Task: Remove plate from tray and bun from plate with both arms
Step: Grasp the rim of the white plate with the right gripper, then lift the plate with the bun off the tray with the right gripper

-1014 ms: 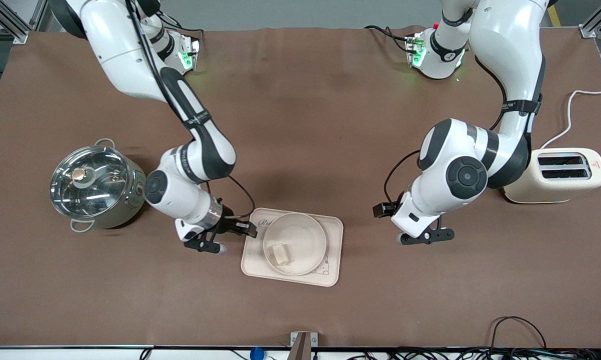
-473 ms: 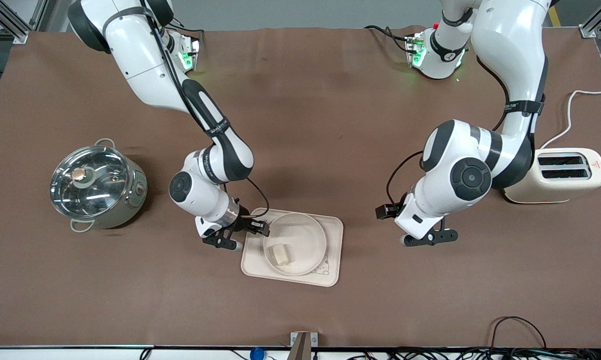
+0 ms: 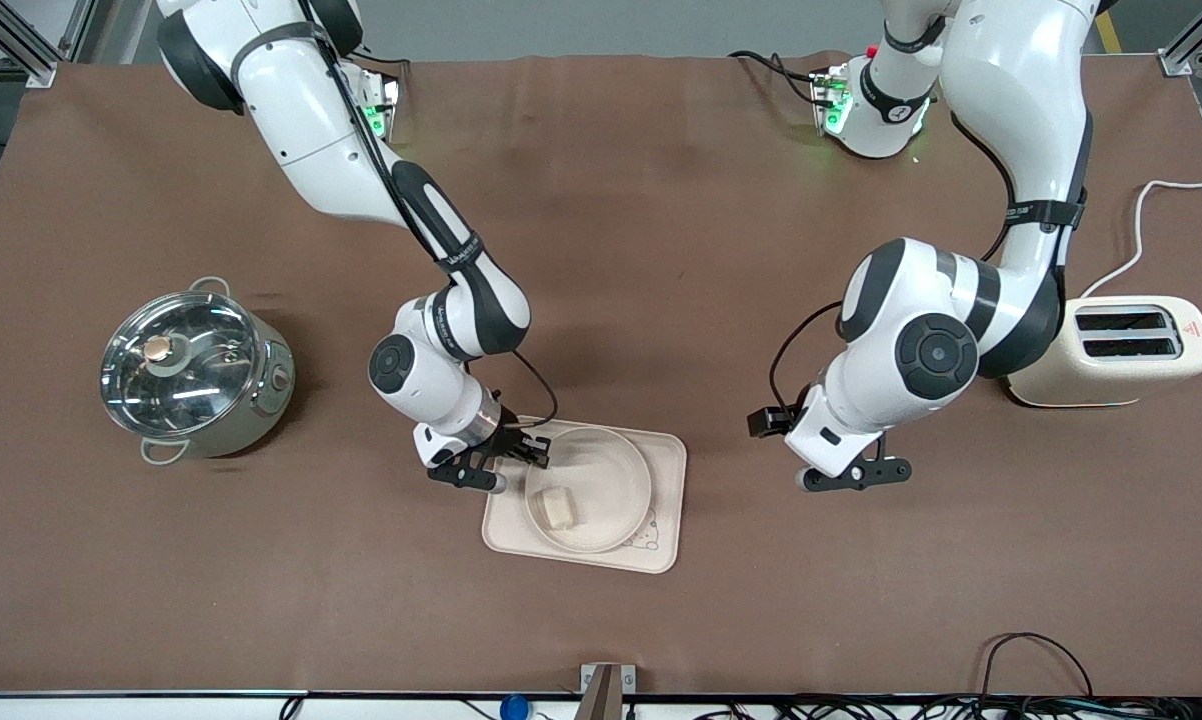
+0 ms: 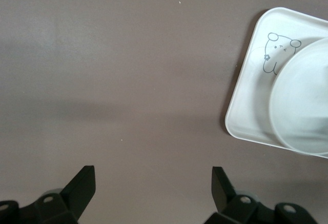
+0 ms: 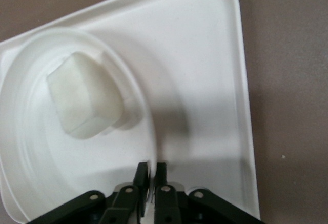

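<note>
The bun (image 3: 559, 508) lies in the plate (image 3: 611, 462), toward the rim at the right arm's end and on the side nearer the front camera. The plate sits on the tray (image 3: 667, 520), which rests on the desk (image 3: 601, 250) between the two arms. The right gripper (image 3: 514, 462) hangs over the tray's edge at the plate rim; in the right wrist view its fingers (image 5: 141, 173) are pressed almost together with only the plate's rim between them, and the bun (image 5: 84, 101) lies apart from them inside the plate (image 5: 31, 147). The left gripper (image 3: 854, 474) hovers over bare desk, well apart from the tray toward the left arm's end; its fingers (image 4: 82, 185) stand wide with nothing between them, and the tray's corner (image 4: 246, 111) shows off to one side.

One bun, one plate, one tray, one lidded steel pot (image 3: 193, 370) at the right arm's end, one cream toaster (image 3: 1121, 350) with two slots at the left arm's end. The tray carries a rabbit drawing (image 4: 274, 52) and cursive writing too hidden to read. The toaster's text is too small to read.
</note>
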You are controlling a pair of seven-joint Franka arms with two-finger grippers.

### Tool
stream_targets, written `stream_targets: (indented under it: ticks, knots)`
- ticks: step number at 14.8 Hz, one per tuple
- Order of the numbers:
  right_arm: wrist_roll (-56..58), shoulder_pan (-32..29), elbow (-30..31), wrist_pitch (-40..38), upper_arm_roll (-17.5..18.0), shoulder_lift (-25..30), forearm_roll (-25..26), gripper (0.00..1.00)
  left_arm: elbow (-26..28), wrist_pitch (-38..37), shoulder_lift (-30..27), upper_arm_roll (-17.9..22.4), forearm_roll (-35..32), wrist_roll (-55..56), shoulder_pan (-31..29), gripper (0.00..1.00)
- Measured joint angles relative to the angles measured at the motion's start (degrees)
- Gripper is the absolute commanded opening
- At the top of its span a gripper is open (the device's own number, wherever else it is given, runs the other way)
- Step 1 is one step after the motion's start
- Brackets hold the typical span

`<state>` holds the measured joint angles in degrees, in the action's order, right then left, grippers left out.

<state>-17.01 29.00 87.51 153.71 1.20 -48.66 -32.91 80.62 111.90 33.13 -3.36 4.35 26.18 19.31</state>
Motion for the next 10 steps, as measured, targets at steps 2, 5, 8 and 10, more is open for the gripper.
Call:
stream_targets:
  ticks: [2, 5, 8, 10]
  knots:
    - [0.0, 0.0, -0.1, -0.5, -0.2, 0.3, 0.0, 0.01, 0.0, 0.0, 0.3, 0.0, 0.0, 0.0, 0.0, 1.00]
    - [0.0, -0.1, 2.1, -4.4, -0.4, 3.6, 0.0, 0.01, 0.0, 0.0, 0.4, 0.0, 0.0, 0.0, 0.0, 1.00]
    - [0.0, 0.0, 11.1, -5.8, -0.2, 12.1, -0.3, 0.01, 0.0, 0.0, 0.4, 0.0, 0.0, 0.0, 0.1, 1.00]
    - [0.0, 0.4, 18.7, -4.8, 0.7, 17.8, -2.1, 0.01, 0.0, 0.0, 0.4, 0.0, 0.0, 0.0, 0.1, 1.00]
